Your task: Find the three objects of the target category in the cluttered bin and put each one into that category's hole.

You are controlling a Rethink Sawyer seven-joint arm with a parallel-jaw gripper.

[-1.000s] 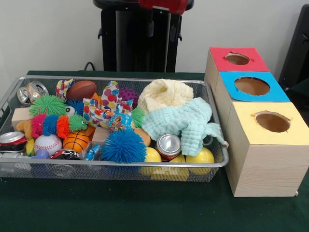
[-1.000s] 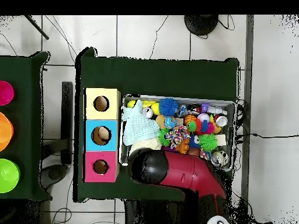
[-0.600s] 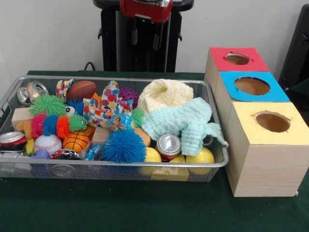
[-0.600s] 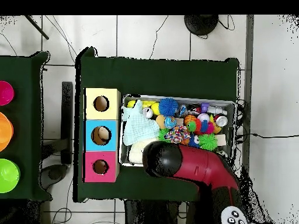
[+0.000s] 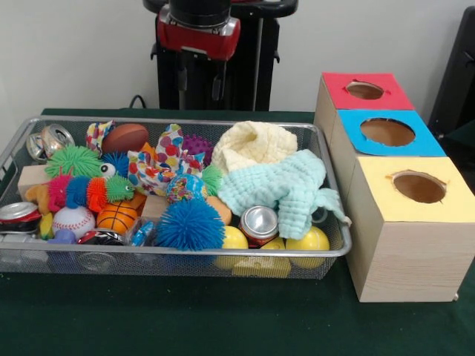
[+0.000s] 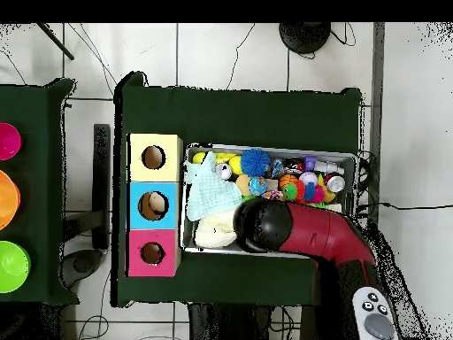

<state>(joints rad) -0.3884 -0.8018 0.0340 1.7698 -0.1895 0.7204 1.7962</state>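
Note:
A wire-mesh bin (image 5: 185,253) holds a jumble of toys, cans and cloths. My gripper (image 5: 199,83) hangs high above the bin's far edge, behind the football (image 5: 125,137) and the patterned cloth (image 5: 165,159). It is open and holds nothing. In the overhead view the red arm (image 6: 305,235) covers the bin's (image 6: 357,173) lower middle and hides the gripper. Three wooden boxes stand beside the bin, each with a round hole: red (image 5: 365,90), blue (image 5: 387,132) and yellow (image 5: 418,187).
The bin holds silver cans (image 5: 260,222), a baseball (image 5: 73,220), a basketball (image 5: 117,216), yellow balls (image 5: 312,239), a blue spiky ball (image 5: 190,223), a green spiky ball (image 5: 74,159), a cream cloth (image 5: 254,144) and a mint cloth (image 5: 286,185).
The arm's head has come down into the front view and shifted left; seen from overhead it has slid right, over the bin's middle. Nothing in the bin has moved.

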